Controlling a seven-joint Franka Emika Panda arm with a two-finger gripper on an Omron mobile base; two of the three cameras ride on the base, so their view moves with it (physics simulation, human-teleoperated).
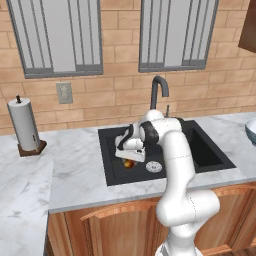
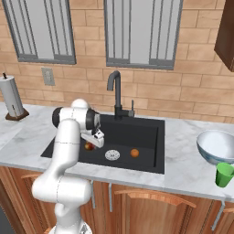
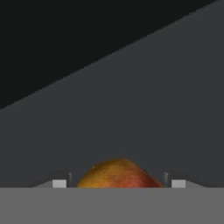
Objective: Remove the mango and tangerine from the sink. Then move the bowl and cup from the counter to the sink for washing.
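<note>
My gripper [image 1: 131, 159] [image 2: 91, 142] reaches down into the left part of the black sink [image 1: 212, 152] [image 2: 141, 128]. Its fingers sit on either side of the yellow-brown mango [image 1: 129, 163] [image 2: 89, 146] [image 3: 119, 175] on the basin floor, close against it. The orange tangerine [image 2: 134, 153] lies on the sink floor to the right of the silver drain [image 2: 112, 155]. On the marble counter [image 2: 183, 169] to the right of the sink stand the pale bowl [image 2: 217, 146] [image 1: 251, 130] and, in front of it, a green cup [image 2: 224, 174].
The black gooseneck tap [image 1: 159, 90] [image 2: 116, 91] rises behind the sink. A paper towel roll [image 1: 24, 125] [image 2: 11, 98] stands on the counter at far left. A brick wall with two windows backs the worktop.
</note>
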